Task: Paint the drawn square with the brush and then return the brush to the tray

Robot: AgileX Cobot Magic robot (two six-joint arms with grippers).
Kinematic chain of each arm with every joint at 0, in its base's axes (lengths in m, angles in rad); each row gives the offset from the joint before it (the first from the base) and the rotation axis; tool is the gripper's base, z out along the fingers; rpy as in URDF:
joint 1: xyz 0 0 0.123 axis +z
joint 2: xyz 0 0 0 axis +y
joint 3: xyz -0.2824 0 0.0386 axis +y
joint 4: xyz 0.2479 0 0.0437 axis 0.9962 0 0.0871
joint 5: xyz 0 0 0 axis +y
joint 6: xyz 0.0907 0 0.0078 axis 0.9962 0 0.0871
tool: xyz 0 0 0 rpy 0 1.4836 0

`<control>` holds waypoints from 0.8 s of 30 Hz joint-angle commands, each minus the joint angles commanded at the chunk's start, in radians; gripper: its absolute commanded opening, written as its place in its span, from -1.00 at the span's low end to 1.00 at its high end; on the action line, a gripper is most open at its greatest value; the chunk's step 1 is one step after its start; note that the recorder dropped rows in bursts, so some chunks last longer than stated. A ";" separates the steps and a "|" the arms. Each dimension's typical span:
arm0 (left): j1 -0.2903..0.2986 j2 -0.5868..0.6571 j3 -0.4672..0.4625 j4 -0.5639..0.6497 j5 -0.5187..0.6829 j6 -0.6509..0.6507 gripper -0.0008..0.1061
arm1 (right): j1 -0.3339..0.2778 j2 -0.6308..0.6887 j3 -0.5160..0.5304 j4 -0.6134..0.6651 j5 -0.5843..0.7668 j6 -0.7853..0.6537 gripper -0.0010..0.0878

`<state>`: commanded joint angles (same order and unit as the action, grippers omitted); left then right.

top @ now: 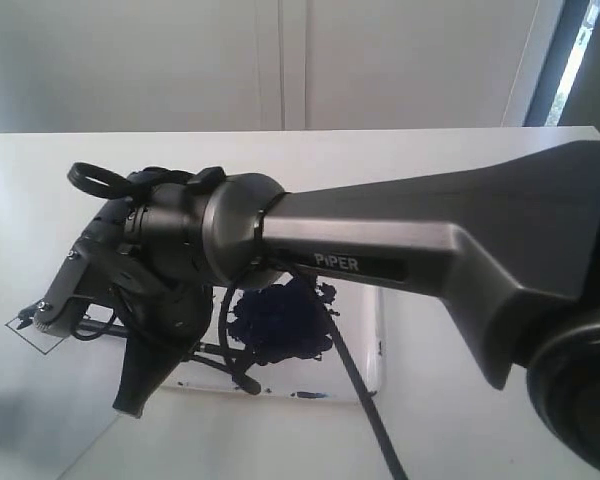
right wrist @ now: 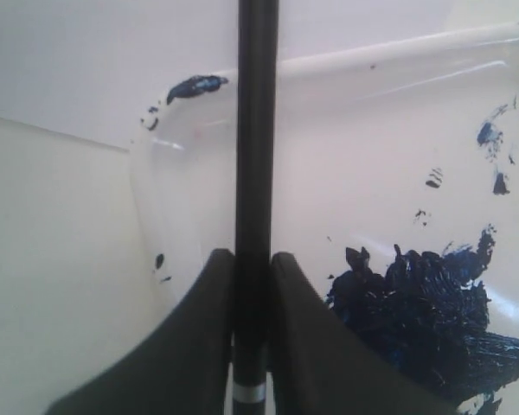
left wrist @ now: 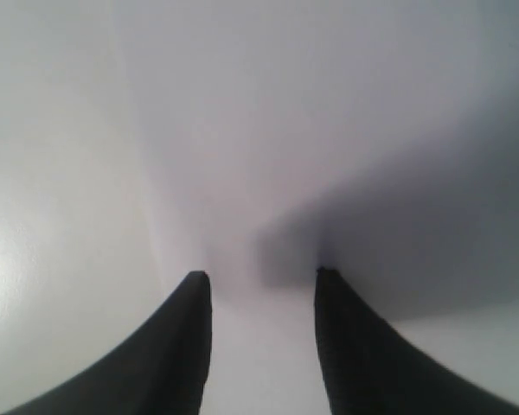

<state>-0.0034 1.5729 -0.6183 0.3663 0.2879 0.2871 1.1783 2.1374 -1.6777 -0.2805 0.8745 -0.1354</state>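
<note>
Exterior: right arm reaches over tray. Blue paint blot inside tray. Drawn square just left of tray.
Left wrist: left hand spread above white surface.
Right wrist: right hand pinching brush over tray corner, blot beside.

Exterior and right wrist: shared tray

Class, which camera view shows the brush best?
The right wrist view: the brush is close and sharp, clamped in the right gripper. In the exterior view the arm hides most of it; the left wrist view shows none.
</note>
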 joint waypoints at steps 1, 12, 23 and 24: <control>0.000 0.000 0.000 0.000 0.000 0.000 -0.13 | 0.000 0.000 -0.002 0.003 0.000 0.000 -0.98; 0.000 0.000 0.000 0.000 -0.004 0.000 -0.13 | 0.001 0.000 -0.008 0.019 0.023 -0.025 -0.98; 0.000 0.000 0.000 -0.002 -0.006 0.000 -0.13 | 0.017 0.000 -0.008 0.014 0.012 -0.044 -0.98; 0.000 0.000 0.000 -0.004 -0.006 0.000 -0.13 | 0.017 0.000 -0.008 0.012 0.010 -0.041 -0.98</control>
<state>-0.0034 1.5729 -0.6183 0.3624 0.2823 0.2871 1.1953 2.1374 -1.6862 -0.2681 0.8840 -0.1767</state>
